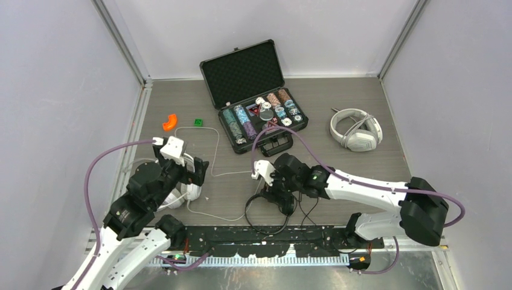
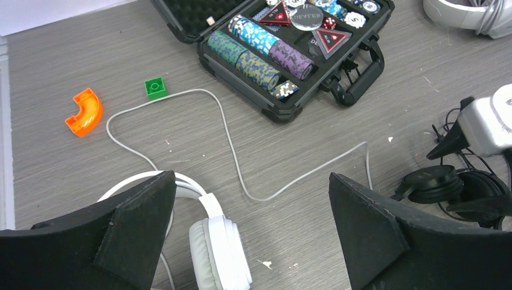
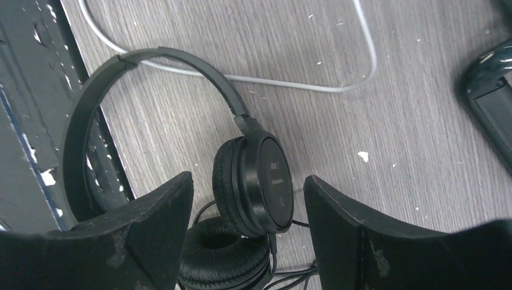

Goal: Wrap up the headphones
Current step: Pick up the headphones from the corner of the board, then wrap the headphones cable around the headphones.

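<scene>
Right gripper (image 3: 247, 181) is hanging wide open over the black headphones (image 3: 265, 181), one earcup standing between its fingers (image 3: 151, 229), touching neither

Black headphones (image 1: 246, 212): laid at the near edge of the counter (image 1: 362, 163), partly covered by the right arm (image 1: 362, 187).
White-grey headphones (image 1: 356, 130): set at far right.
Chip case (image 1: 253, 96): seen open at the back.
</scene>
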Available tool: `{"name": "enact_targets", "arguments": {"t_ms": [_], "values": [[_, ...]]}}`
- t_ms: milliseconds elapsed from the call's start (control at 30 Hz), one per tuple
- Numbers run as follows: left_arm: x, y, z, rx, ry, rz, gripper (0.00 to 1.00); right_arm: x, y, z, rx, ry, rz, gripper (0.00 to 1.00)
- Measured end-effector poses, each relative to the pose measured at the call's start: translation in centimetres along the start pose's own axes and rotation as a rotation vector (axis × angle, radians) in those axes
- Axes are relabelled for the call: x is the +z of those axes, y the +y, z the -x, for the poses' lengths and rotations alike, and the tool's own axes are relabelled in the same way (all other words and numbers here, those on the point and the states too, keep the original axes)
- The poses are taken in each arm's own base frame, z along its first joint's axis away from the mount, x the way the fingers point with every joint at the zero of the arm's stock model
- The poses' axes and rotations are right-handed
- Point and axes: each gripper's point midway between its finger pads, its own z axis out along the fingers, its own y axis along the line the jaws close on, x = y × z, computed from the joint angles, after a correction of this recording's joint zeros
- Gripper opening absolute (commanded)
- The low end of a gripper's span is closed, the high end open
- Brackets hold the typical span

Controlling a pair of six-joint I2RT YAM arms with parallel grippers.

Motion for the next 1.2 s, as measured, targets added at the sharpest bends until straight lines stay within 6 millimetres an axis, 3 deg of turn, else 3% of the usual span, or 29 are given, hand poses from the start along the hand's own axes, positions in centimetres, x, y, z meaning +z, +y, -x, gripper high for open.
{"name": "enact_targets", "arguments": {"t_ms": [133,233,367,467,600,800,1033,1200], "values": [[-0.1,0.2,0.3,-0.003,-0.013,0.009,1.00,1.0,0.2,-1.2,-0.042,0.052,0.019,0.72],[-0.1,0.2,0.3,-0.003,-0.014,0.012,1.00,1.8,0.4,-2.4,-0.061,0.103,0.029,0.63],[-0.2,0.3,0.3,-0.003,-0.017,0.015,0.98,2.4,-0.2,-3.6,-0.071,0.158,-0.005,0.37],[-0.3,0.3,0.3,-0.005,-0.021,0.015,0.95,2.1,-0.7,-3.1,-0.058,0.139,-0.039,0.27],[-0.2,0.2,0.3,-0.033,-0.021,0.017,0.88,0.7,-1.6,-0.2,-0.008,0.005,-0.119,0.26],[0.2,-0.9,1.0,-0.170,0.021,-0.002,0.81,-3.2,-4.8,5.3,0.153,-0.246,-0.337,0.26],[2.3,-3.7,3.6,-0.275,0.124,-0.084,0.80,-6.2,-7.4,9.7,0.371,-0.381,-0.476,0.26],[4.5,-5.3,2.7,-0.274,0.228,-0.130,0.80,-7.1,-8.0,11.1,0.458,-0.437,-0.507,0.26]]}}
